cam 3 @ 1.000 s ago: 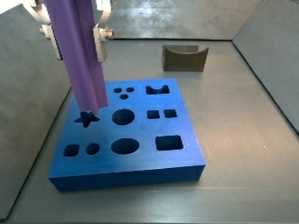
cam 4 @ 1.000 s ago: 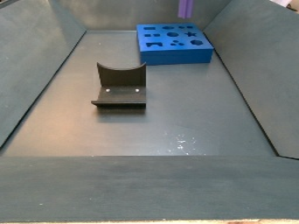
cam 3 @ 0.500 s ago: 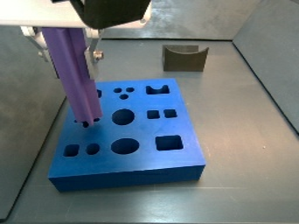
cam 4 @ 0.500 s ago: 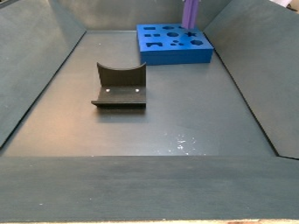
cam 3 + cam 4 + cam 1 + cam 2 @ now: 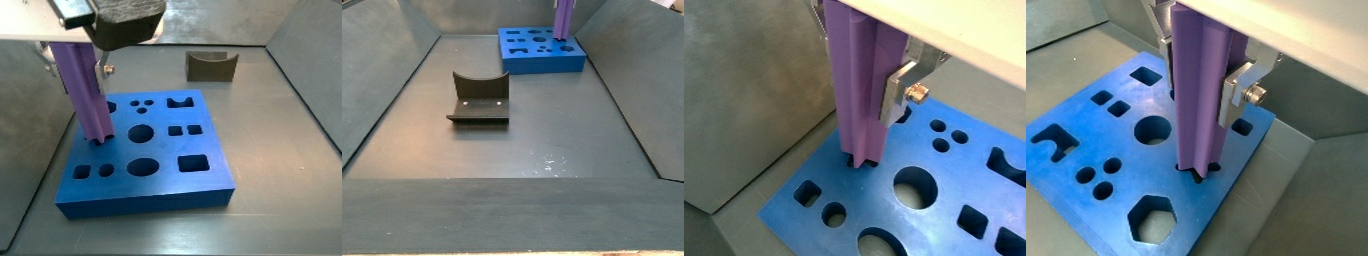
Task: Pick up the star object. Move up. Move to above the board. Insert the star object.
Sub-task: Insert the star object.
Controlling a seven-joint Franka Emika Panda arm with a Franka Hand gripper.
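The star object point(image 5: 83, 92) is a tall purple post, held upright with my gripper point(image 5: 78, 62) shut on its upper part. Both wrist views show the silver fingers point(image 5: 898, 88) point(image 5: 1240, 88) pressed against the sides of the star object point(image 5: 858, 90) point(image 5: 1200, 90). Its lower end is just over the star-shaped hole near the middle of one edge of the blue board point(image 5: 167, 180) point(image 5: 844, 205) point(image 5: 1126, 150). In a side view, the star object point(image 5: 563, 22) rises from the board point(image 5: 543, 62) at the far end of the bin.
The dark fixture point(image 5: 478, 100) point(image 5: 210, 66) stands on the grey floor, apart from the board. Grey walls enclose the floor on all sides. The board's other holes, round, square and hexagonal, stand open.
My gripper has come down with the star object. Its lower end went from just above the board down to the top of the star hole.
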